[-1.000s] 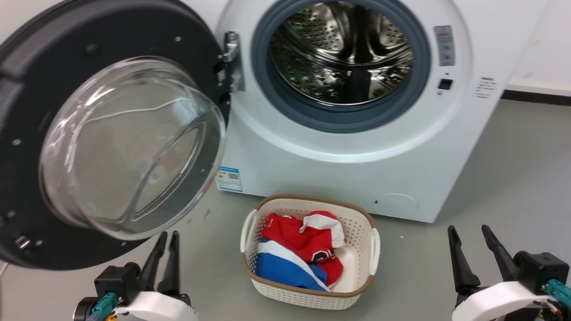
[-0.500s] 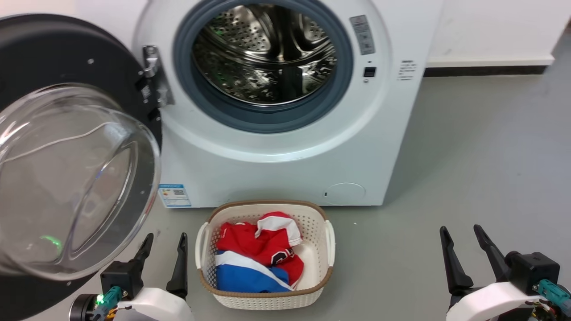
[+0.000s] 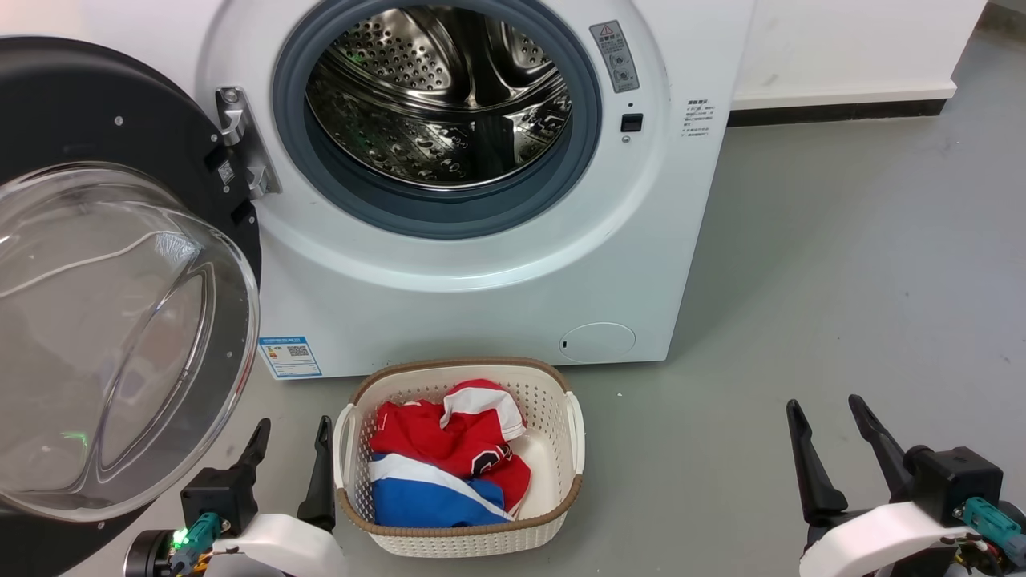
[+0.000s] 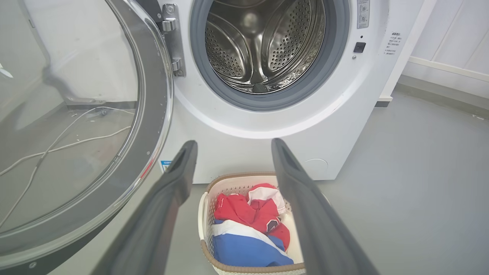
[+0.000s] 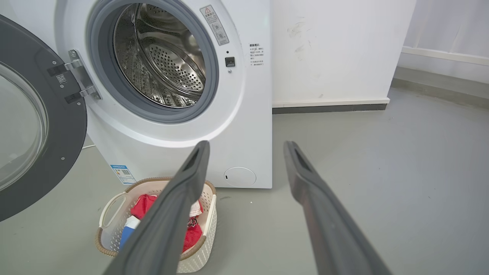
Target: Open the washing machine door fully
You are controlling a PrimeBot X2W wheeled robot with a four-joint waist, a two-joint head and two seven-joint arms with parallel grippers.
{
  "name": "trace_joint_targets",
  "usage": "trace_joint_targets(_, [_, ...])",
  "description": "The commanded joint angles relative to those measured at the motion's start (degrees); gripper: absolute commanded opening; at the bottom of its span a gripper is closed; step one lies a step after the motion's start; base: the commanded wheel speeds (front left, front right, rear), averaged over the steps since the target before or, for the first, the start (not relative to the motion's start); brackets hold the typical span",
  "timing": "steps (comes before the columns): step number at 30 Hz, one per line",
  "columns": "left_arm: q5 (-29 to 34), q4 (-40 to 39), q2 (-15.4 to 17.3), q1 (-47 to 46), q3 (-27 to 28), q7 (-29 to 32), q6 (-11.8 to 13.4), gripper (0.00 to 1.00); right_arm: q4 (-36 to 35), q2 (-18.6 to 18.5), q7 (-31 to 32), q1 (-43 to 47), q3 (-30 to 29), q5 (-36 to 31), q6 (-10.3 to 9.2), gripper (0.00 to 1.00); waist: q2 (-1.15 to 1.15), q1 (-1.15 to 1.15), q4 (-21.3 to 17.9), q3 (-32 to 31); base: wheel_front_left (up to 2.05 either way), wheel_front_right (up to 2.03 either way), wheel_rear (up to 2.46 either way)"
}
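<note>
Hovering at the head view's lower left, the left gripper points up-frame with its two dark fingers apart and nothing between them. It sits near the lower edge of the washing machine door and beside the basket. The right gripper is at lower right over bare grey floor, fingers also spread and empty, well apart from the washer. The door is at the left, swung wide off the opening on its metal hinge. The disc stands upright with its inner face turned toward the robot. It has a glossy black surround and a clear glass bowl bulging out toward the camera. The steel drum is exposed inside the grey rubber ring. Red, white and blue clothes lie in the basket, which sits on the floor before the washer.

Left wrist view: the fingers rise from the bottom edge, gapped wide, framing the basket. The door is at the left, close by, and a white cable on the floor is visible through the glass.

Right wrist view: the fingers are parted and holding nothing. The door is at the far left, hinged to the washer's front, with its black inner face showing.
</note>
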Motion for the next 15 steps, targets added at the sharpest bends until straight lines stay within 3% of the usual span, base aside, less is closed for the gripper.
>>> trace_joint_targets(1, [-0.1,0.1,0.0,-0.6,0.0,-0.3,0.3,1.00,-0.4,0.1,0.2,-0.2,0.2,-0.7,-0.02,1.00,0.00,0.00,0.2,0.1,0.00,0.00,0.00])
trace_joint_targets(15, [0.3,-0.6,0.8,-1.1,-0.5,-0.8,0.9,1.00,-1.0,0.1,0.4,0.7,-0.4,-0.8,-0.02,1.00,0.00,0.00,0.6,0.2,0.00,0.00,0.00])
